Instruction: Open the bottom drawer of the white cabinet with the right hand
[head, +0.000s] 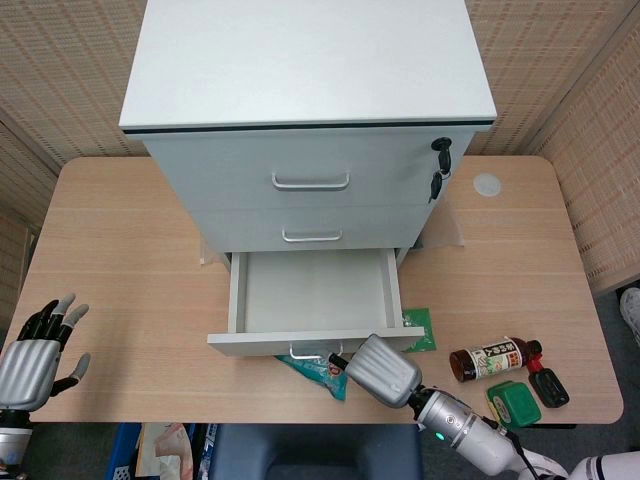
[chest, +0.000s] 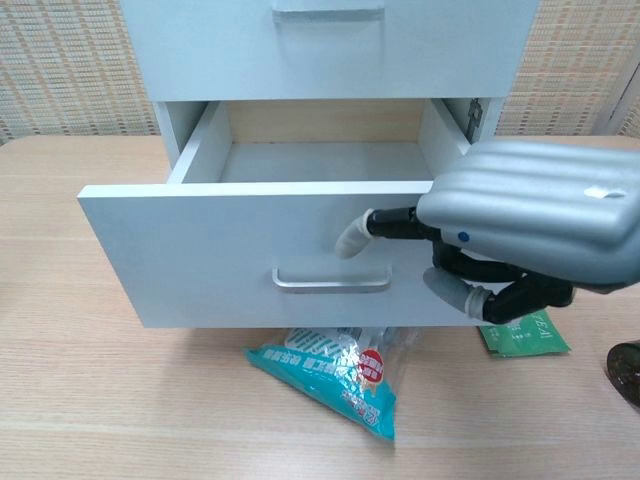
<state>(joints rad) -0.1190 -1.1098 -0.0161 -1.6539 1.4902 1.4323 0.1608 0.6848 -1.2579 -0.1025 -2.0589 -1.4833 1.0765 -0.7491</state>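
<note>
The white cabinet (head: 310, 70) stands at the back of the table. Its bottom drawer (head: 312, 290) is pulled out, with an empty inside. In the chest view the drawer front (chest: 240, 250) carries a metal handle (chest: 332, 281). My right hand (chest: 530, 225) hovers in front of the drawer's right half, and one fingertip (chest: 352, 240) points at the front panel just above the handle, off it. It holds nothing. From the head view, the right hand (head: 380, 368) sits just below the drawer front. My left hand (head: 35, 355) stays at the table's near left corner, fingers spread.
A teal snack bag (chest: 335, 370) lies partly under the drawer front. Beside it, a green tea packet (chest: 520, 330) lies under my right hand. A brown bottle (head: 492, 357), a green box (head: 513, 402) and a small black item (head: 548, 385) sit at the near right. Keys (head: 440, 150) hang from the cabinet's lock.
</note>
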